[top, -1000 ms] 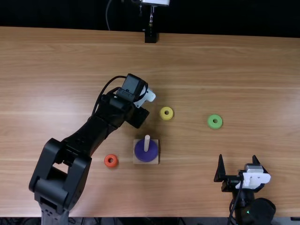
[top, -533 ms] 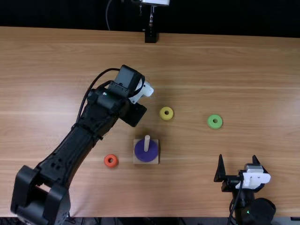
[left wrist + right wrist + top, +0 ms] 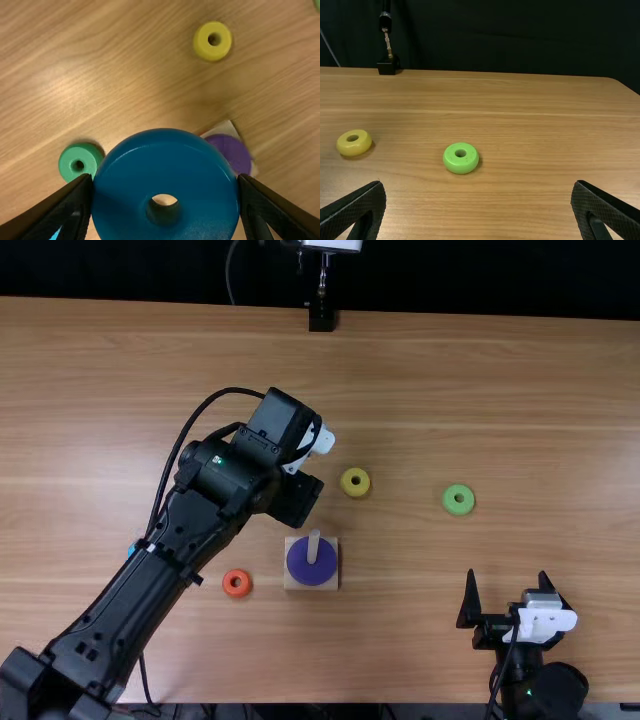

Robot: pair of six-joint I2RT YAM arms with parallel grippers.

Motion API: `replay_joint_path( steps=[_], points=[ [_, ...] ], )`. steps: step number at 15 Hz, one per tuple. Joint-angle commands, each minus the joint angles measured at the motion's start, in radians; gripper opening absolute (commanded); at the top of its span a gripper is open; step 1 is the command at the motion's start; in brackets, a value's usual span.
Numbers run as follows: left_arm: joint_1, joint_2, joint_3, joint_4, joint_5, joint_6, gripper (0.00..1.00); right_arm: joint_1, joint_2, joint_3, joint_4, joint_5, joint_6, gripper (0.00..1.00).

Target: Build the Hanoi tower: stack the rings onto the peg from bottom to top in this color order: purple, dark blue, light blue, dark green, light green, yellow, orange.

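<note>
Forearm outstretched, the left arm (image 3: 150, 585) ran diagonally from the near left corner toward the middle of the table (image 3: 480, 400), its wrist bent so that the left gripper (image 3: 295, 502) faced down, beyond the wooden base (image 3: 291, 584) and a little to its left. Its fingers (image 3: 75, 200) were closed in on opposite sides of the dark blue ring (image 3: 122, 187), holding it clamped between them, the ring's hole toward the wrist camera.

Near the table's edge on the right, the right arm (image 3: 545, 690) lay drawn back and low. The right gripper (image 3: 508, 590) pointed away across the wood, its two fingers spread wide with nothing between them.

The purple ring (image 3: 305, 568) sat low around the peg (image 3: 314, 545), whose upper part stood bare above it. Just left of the base lay the orange ring (image 3: 229, 587); beyond the base and slightly right lay the yellow ring (image 3: 347, 483), and farther right the light green ring (image 3: 451, 505). The dark green ring (image 3: 67, 161) rested on the wood in the left wrist view, and a sliver of the light blue ring (image 3: 131, 550) showed past the left forearm in the top view.
</note>
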Motion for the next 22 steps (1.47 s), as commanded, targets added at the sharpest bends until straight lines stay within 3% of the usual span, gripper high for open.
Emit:
replay_joint_path(
  steps=[1,6,10,22],
  points=[
    [-0.018,-0.037,0.049,-0.005,0.017,-0.061,0.00,-0.006,-0.013,-0.028,-0.004,0.009,-0.002,1.00],
    [-0.089,-0.052,0.075,-0.032,0.013,-0.133,0.00,-0.006,-0.013,-0.028,-0.004,0.009,-0.002,1.00],
    [-0.103,-0.072,0.093,-0.076,0.006,-0.195,0.00,-0.006,-0.013,-0.030,-0.002,0.009,-0.002,1.00],
    [-0.155,-0.085,0.087,-0.119,0.004,-0.232,0.00,-0.006,-0.011,-0.028,-0.004,0.009,-0.002,1.00]
  ],
)
